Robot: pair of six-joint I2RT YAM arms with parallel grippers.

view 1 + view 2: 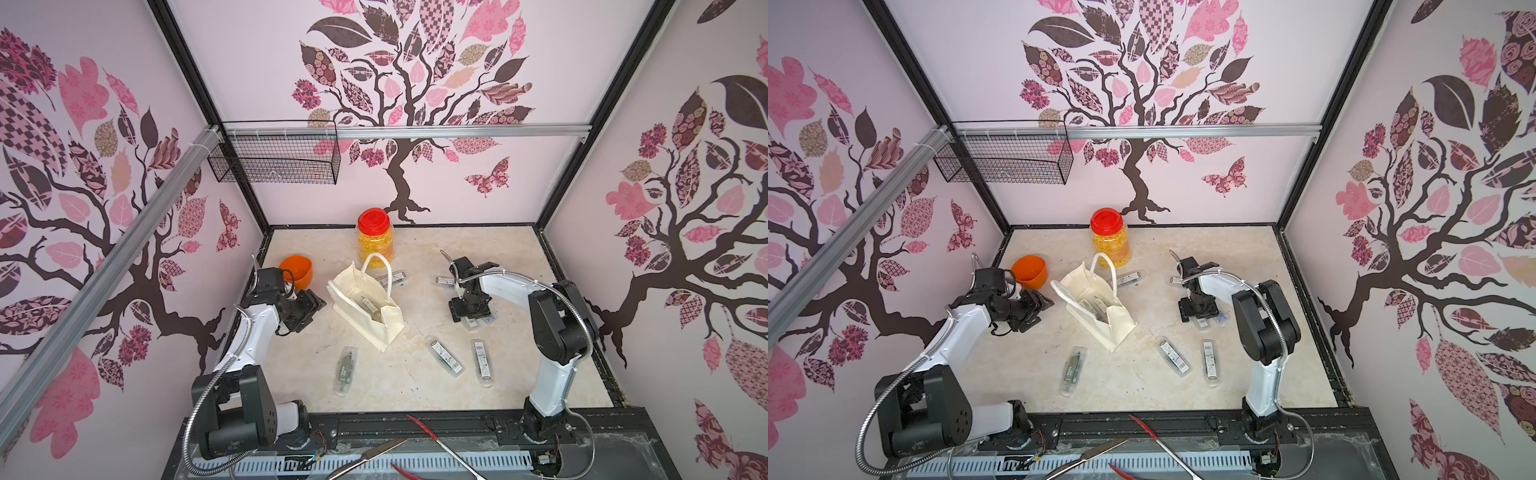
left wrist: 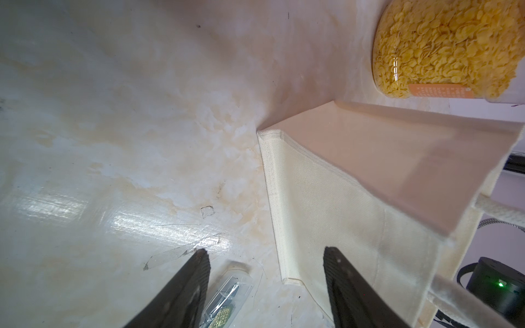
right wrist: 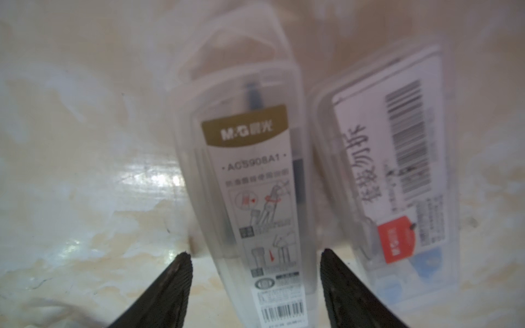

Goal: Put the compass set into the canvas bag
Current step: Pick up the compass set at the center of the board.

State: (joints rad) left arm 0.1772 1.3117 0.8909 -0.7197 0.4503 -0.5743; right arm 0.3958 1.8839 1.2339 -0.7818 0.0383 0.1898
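Note:
The cream canvas bag stands open mid-table with compass sets inside it. Several more clear-cased compass sets lie around it. My right gripper points down, open, its fingers on either side of one compass set with gaps on both sides. A second case lies beside it. My left gripper is open and empty, just left of the bag, with a compass set by one finger.
A red-lidded jar of yellow flakes stands behind the bag. An orange cup sits at the back left near my left wrist. One more case lies behind the bag, another behind my right gripper. A wire basket hangs on the wall. Red-handled pliers lie at the front edge.

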